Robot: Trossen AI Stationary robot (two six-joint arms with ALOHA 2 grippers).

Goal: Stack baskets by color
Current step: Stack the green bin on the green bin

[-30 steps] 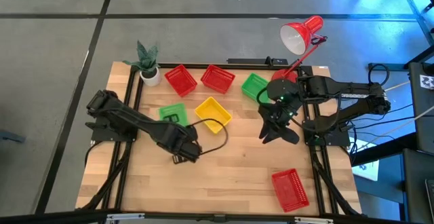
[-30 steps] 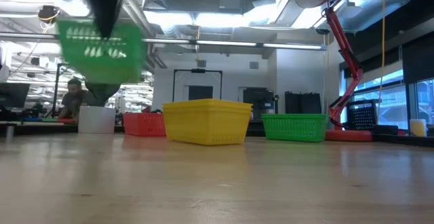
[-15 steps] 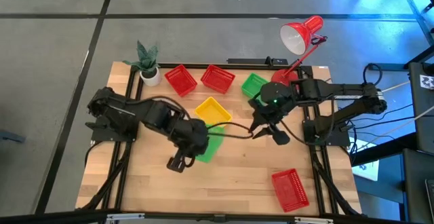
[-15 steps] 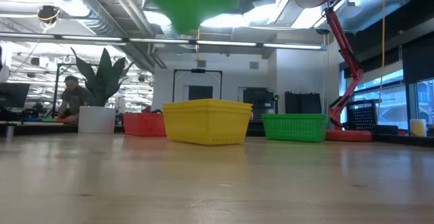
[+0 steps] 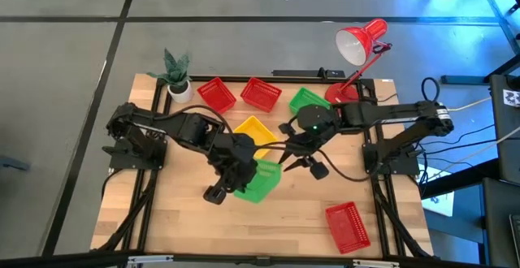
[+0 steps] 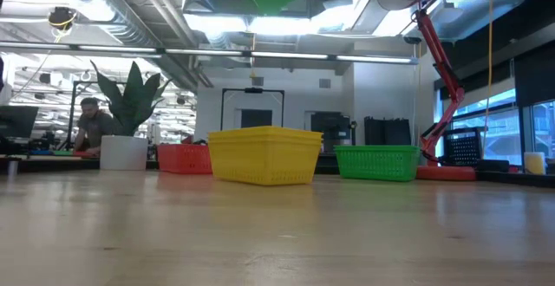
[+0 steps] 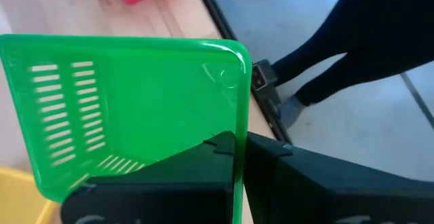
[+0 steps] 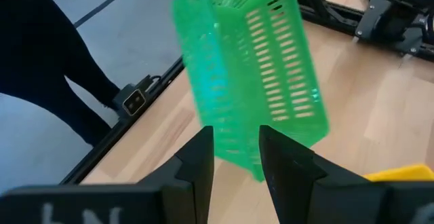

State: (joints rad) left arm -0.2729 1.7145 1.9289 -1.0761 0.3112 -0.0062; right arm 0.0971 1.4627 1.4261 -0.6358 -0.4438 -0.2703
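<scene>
Gripping a green basket (image 5: 260, 180) by one wall above mid-table, the left gripper (image 5: 241, 173) was clamped thinly while the right gripper (image 5: 302, 161) reached in with fingers apart, so a clumsy handover seemed likely to knock it loose.

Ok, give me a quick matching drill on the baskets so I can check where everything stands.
Things:
1. lone red slatted plastic basket
2. yellow slatted plastic basket
3. rear green slatted plastic basket
4. raised green slatted plastic basket

Places or states:
A. off the table, clamped in the left gripper
B. on the table beside the red desk lamp, near its base
C. alone near the table edge opposite the lamp
D. standing mid-table, ungripped

Pairs: 1-C, 2-D, 3-B, 4-A
</scene>
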